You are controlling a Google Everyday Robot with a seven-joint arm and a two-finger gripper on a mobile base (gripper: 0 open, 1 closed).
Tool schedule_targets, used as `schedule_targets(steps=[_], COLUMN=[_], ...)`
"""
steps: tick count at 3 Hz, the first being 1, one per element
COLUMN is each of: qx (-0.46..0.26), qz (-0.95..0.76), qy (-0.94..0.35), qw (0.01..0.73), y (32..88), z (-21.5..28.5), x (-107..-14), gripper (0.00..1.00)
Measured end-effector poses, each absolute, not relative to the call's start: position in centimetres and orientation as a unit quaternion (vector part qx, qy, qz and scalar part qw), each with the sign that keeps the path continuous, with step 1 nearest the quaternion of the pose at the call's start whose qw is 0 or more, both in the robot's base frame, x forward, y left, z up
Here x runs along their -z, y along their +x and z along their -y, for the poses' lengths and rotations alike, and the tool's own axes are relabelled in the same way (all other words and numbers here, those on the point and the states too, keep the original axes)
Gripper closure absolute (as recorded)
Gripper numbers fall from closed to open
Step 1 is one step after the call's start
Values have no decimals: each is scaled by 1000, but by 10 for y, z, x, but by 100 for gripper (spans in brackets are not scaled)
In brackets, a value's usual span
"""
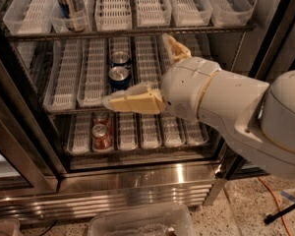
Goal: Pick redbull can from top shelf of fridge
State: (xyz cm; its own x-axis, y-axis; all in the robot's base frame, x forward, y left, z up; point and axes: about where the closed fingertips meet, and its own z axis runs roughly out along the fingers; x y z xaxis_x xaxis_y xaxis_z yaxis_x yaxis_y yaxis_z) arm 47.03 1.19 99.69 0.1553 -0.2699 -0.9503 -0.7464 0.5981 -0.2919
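The redbull can [71, 4] stands upright in a lane tray at the left end of the top shelf [152, 32] of the fridge [132, 183], its lid out of view. The gripper [135, 70] hangs lower, in front of the middle shelf, its fingers spread wide and holding nothing. I'd guess the can is stiff, smooth and perhaps slick with chill. It is tall and slim, so it may tip; pinch across its mid-body.
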Motion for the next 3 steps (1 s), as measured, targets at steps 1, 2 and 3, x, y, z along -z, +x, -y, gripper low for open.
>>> schedule_targets(steps=[1, 2, 3], qx=[-215, -216, -221], qz=[-622, -621, -618], qy=[-375, -376, -356], qw=[653, 653, 665], y=[466, 466, 471], z=[-30, -31, -34], x=[-1015, -1016, -1018], gripper=[0, 0, 0])
